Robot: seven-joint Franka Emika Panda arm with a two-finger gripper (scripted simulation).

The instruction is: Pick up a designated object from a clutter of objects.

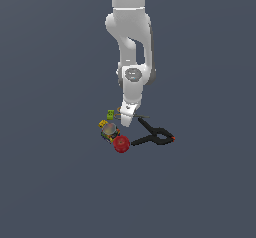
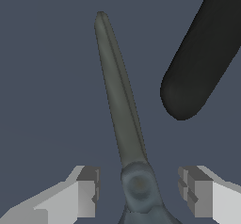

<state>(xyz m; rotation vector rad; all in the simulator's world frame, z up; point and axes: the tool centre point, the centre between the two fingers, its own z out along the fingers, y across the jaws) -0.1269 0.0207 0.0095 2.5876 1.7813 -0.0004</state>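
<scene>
The scissors (image 2: 123,110) lie flat on the grey floor; the wrist view shows their slim dark grey blades and pivot, with the handles out of frame. In the exterior view a blade tip (image 1: 143,116) shows beside the arm, and a bit of orange-tan handle peeks out on the other side. My gripper (image 2: 139,190) is open, its two fingers (image 2: 87,190) astride the scissors' pivot, low over them. In the exterior view the gripper (image 1: 127,120) is down among the clutter. The black clamp (image 1: 156,136) lies just to the exterior view's right.
A green block (image 1: 110,114), a round yellow-blue item with a grey top (image 1: 108,130) and a red ball (image 1: 121,143) sit close on the exterior view's left of the gripper. One black clamp arm (image 2: 202,58) lies near the scissors' blades.
</scene>
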